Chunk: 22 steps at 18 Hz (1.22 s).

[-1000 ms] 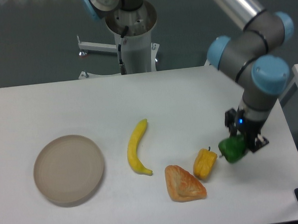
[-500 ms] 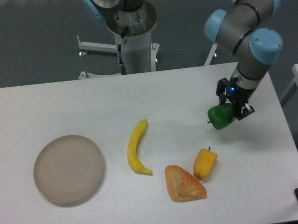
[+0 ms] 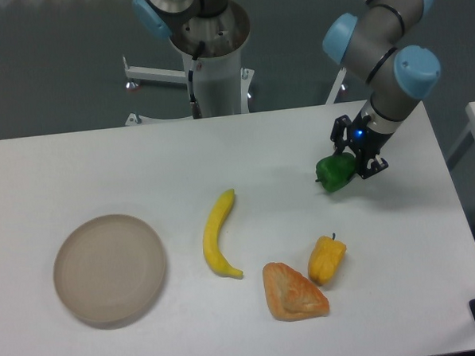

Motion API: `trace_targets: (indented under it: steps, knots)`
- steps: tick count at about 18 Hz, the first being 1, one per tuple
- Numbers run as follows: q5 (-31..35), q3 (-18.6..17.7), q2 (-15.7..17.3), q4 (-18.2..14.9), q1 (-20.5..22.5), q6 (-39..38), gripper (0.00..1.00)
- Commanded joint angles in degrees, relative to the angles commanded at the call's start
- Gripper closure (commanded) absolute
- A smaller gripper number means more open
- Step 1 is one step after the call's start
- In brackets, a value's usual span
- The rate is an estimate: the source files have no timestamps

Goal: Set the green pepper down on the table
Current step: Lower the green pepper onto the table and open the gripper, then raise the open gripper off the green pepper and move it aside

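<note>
The green pepper is glossy dark green and sits in my gripper, which is shut on it at the right of the white table. The pepper hangs low over the tabletop; I cannot tell whether it touches the surface. The arm comes down from the upper right with blue joint caps. The fingers are partly hidden behind the pepper.
A yellow-orange pepper and a croissant-like pastry lie near the front. A banana lies in the middle. A round beige plate sits at the front left. The robot base stands behind the table's far edge.
My gripper has carried the green pepper from beside the yellow pepper up and to the left, toward the far right part of the table. The other objects have not moved.
</note>
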Motion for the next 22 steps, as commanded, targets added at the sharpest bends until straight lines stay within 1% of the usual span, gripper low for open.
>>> trace_targets:
  steps: [1, 4, 9, 10, 11, 13, 14, 15, 17, 22]
  knots:
    - [-0.88, -0.26, 0.0, 0.0, 0.18, -0.09, 0.68]
    - [-0.89, -0.79, 0.0, 0.0, 0.18, -0.09, 0.68]
    - [-0.89, -0.79, 0.0, 0.0, 0.62, -0.09, 0.64]
    - [-0.98, -0.7, 0.0, 0.0, 0.62, 0.0, 0.59]
    - [-0.89, -0.7, 0.0, 0.0, 0.7, -0.09, 0.48]
    - [-0.98, -0.27, 0.09, 0.0, 0.71, -0.09, 0.21]
    - [-0.89, -0.09, 0.09, 0.0, 0.71, -0.09, 0.11]
    - [-0.81, 0.09, 0.26, 0.0, 0.71, -0.17, 0.06]
    - [-0.72, 1.14, 0.88, -0.09, 0.79, -0.17, 0.0]
    - [-0.19, 6.67, 0.18, -0.09, -0.7, -1.4, 0.0]
